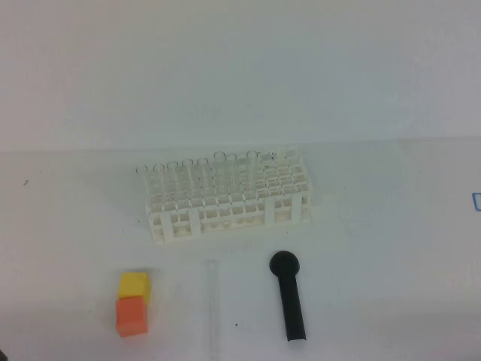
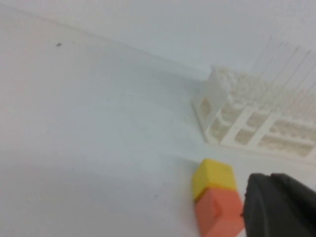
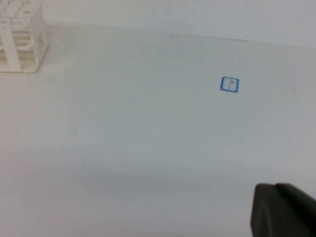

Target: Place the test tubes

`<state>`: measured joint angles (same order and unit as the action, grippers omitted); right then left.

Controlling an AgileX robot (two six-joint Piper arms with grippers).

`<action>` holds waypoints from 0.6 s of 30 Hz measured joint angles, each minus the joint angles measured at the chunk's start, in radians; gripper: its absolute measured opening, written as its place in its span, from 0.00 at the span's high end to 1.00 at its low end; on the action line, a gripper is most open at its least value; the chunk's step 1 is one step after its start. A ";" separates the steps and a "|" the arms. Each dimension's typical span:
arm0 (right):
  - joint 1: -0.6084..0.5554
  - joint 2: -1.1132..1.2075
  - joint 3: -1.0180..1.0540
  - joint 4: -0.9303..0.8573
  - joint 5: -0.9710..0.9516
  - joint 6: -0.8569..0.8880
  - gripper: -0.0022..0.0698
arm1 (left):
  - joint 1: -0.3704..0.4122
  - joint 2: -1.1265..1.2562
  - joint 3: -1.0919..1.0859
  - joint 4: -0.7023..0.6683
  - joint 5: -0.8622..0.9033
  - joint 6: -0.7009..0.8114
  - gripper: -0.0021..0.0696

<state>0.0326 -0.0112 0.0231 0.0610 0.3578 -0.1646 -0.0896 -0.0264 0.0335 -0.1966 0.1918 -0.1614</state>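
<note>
Some tubes (image 1: 220, 162) stand in the rack (image 1: 225, 201), one test tube (image 1: 213, 301) lies unplaced on the bench (image 1: 376, 263) near it, the left tool (image 2: 279, 205) hangs beside the blocks (image 2: 215, 197), and the right tool (image 3: 284, 210) right of the rack, grips impossible to tell.

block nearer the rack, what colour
Yellow, clearest in the high view. Left gripper sits near the block; right gripper is right of the test tube rack.

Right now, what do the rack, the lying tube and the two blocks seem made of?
Rack: probably white moulded plastic, matt lattice. Tube: clear glass or plastic, the table shows through. Yellow block and orange block: matt, perhaps foam or plastic. Left gripper is near the blocks; right gripper right of the rack.
</note>
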 joint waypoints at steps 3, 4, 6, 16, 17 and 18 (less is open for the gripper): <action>0.000 0.000 0.000 0.000 0.000 0.000 0.97 | 0.000 0.000 0.000 -0.070 -0.036 0.000 0.97; 0.000 0.000 0.000 0.000 0.000 0.000 0.97 | 0.000 0.000 0.000 -0.120 -0.061 0.000 0.97; 0.000 0.000 0.000 0.000 0.000 0.000 0.97 | 0.000 0.000 0.000 -0.218 -0.126 -0.012 0.97; 0.000 0.000 0.000 0.000 0.000 0.000 0.97 | 0.000 0.000 0.000 -0.704 -0.501 -0.087 0.97; 0.000 0.000 0.000 0.000 0.000 0.000 0.97 | 0.000 0.000 0.000 -0.701 -0.543 -0.081 0.97; 0.000 0.000 0.000 0.000 0.000 0.000 0.97 | 0.000 0.000 -0.002 -0.701 -0.571 -0.086 0.97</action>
<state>0.0326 -0.0112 0.0231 0.0610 0.3578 -0.1646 -0.0896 -0.0264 0.0313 -0.8980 -0.3793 -0.2478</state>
